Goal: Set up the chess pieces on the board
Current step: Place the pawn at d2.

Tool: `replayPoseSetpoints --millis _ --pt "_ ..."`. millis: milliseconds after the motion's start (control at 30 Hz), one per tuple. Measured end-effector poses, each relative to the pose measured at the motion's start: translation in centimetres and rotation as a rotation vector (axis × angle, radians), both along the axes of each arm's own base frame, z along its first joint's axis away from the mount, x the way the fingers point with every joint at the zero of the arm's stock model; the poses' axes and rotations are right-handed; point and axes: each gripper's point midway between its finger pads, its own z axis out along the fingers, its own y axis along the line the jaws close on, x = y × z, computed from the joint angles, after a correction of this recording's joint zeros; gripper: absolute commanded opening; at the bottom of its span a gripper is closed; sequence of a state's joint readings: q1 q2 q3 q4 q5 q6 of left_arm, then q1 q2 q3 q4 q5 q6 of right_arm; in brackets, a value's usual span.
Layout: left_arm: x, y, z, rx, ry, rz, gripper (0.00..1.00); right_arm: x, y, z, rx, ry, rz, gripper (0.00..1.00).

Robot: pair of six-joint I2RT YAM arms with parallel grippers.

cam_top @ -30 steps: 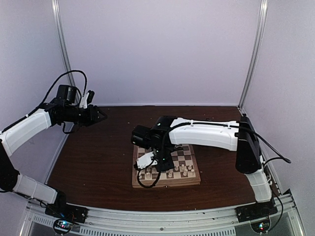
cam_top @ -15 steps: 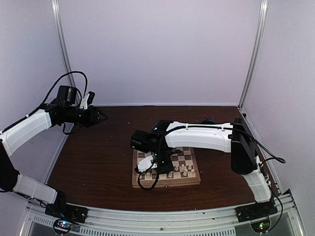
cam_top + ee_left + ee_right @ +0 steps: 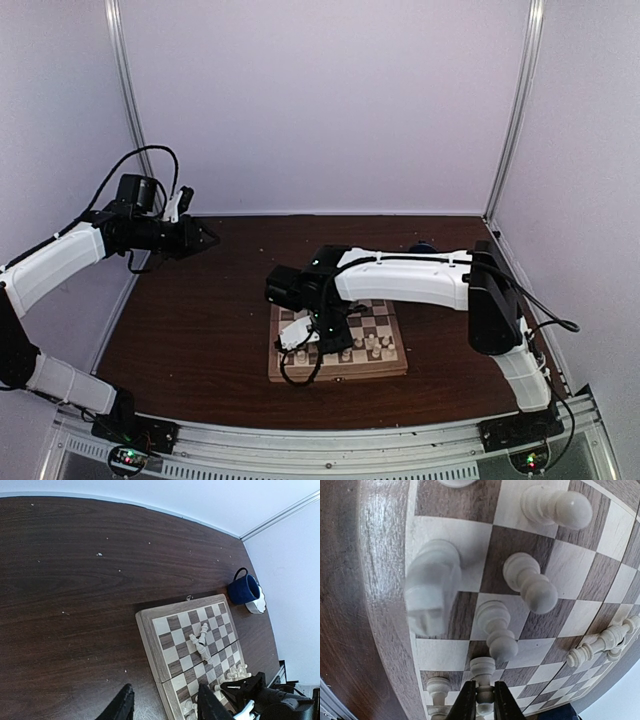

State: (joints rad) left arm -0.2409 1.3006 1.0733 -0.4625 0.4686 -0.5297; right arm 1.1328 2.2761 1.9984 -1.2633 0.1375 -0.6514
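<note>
standing a pawn (image 3: 485, 694) on the board (image 3: 385, 565) near its edge: right jaws sit nearly closed around it; pinching or just freed, i cannot tell. left jaws hang open and empty, raised over the counter (image 3: 75, 580). next, i judge: release, lift straight up, then fetch the toppled chess pieces (image 3: 201, 642) mid-board.

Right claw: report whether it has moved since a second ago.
Yes. The right claw has sunk slightly toward the near-left corner of the board.
</note>
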Motion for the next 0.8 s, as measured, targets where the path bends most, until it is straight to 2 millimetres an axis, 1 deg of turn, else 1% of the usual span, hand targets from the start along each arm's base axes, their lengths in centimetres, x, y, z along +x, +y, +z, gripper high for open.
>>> replayPoseSetpoints --millis 333,500,800 --pt "0.01 -0.12 0.07 -0.007 0.0 -0.004 0.43 0.06 0.04 -0.09 0.0 -0.002 0.0 0.16" --pt "0.08 -0.24 -0.09 -0.011 0.004 -0.009 0.43 0.1 0.1 -0.08 0.002 -0.004 0.0 0.12" --pt "0.13 -0.41 -0.23 -0.017 0.009 -0.016 0.43 0.21 0.3 -0.04 0.008 -0.008 0.0 0.11"
